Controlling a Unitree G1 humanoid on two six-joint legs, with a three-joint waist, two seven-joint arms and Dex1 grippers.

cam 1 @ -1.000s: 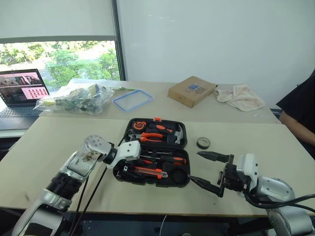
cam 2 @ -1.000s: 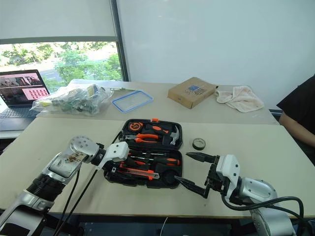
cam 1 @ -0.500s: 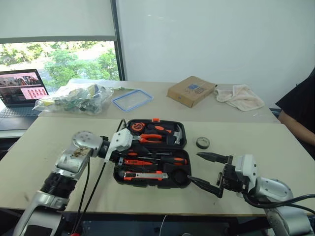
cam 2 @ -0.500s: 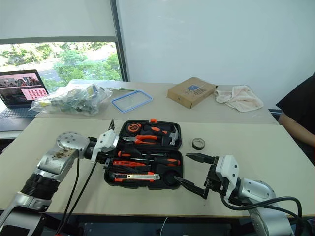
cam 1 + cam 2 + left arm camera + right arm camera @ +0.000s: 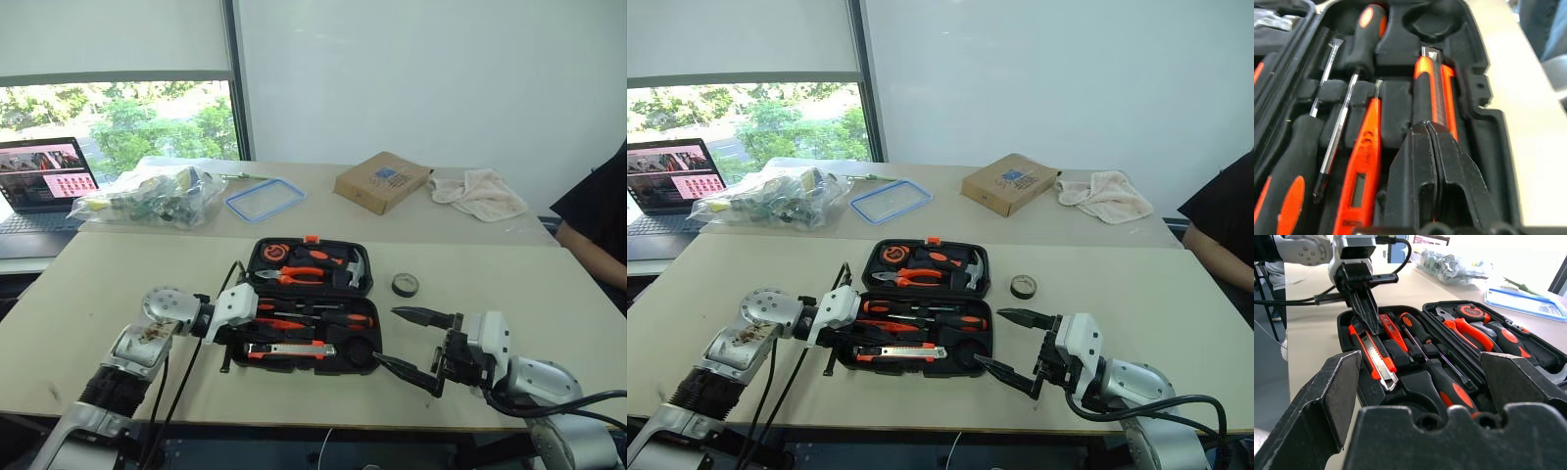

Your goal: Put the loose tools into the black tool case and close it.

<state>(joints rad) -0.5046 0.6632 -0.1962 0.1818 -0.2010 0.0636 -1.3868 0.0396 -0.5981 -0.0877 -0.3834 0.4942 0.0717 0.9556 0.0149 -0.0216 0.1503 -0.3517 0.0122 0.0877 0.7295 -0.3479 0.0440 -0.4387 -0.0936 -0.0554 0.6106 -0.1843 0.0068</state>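
Note:
The black tool case (image 5: 361,345) lies open in the middle of the table. Three screwdrivers (image 5: 315,318) and the utility knife (image 5: 1432,93) rest in its front half's slots. My left gripper (image 5: 854,328) hangs at the case's left end, shut with nothing between its fingers (image 5: 1427,161). Its tips are just over the knife's near end; I cannot tell if they touch. The dark tape roll (image 5: 405,285) lies on the table right of the case. My right gripper (image 5: 387,335) stands open at the case's front right corner, holding nothing.
Pliers, a hammer and a tape measure fill the case's lid (image 5: 257,257). On the far table are a cardboard box (image 5: 382,181), a towel (image 5: 478,193), a blue-rimmed lid (image 5: 265,199), a plastic bag (image 5: 147,196) and a laptop (image 5: 39,181). A person's arm (image 5: 598,230) shows at the right.
My left gripper has shut and sunk toward the case's front left, leaving the knife lying flat in its slot. The right arm has kept still.

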